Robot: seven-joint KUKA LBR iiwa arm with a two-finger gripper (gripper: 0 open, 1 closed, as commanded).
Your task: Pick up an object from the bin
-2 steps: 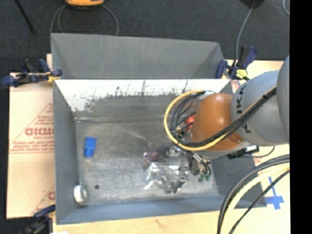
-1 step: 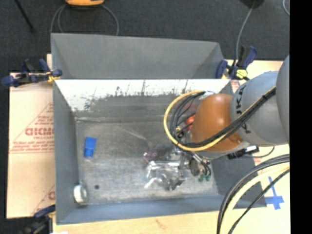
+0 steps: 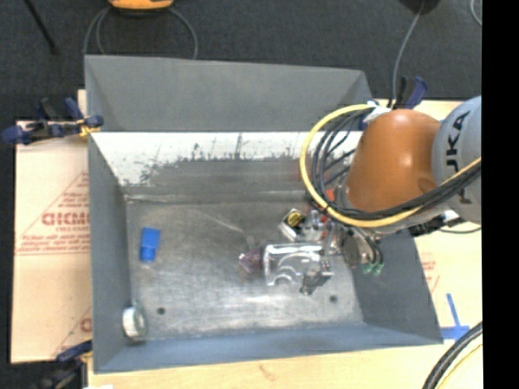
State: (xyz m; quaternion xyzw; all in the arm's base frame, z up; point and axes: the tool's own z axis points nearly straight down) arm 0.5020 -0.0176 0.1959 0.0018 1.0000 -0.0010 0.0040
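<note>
Arm (image 3: 397, 164) above right wall (image 3: 399, 292) — hand (image 3: 290, 269) mid-floor

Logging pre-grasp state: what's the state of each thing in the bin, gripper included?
gripper: low over the floor of the bin, right of centre.
purplish clear thing: lying mid-floor, right beside the gripper; contact unclear.
blue block: lying at left, alone.
silver roll: in the near-left corner.
yellow-and-black thing: on the floor behind the gripper, partly hidden by the cables.
</note>
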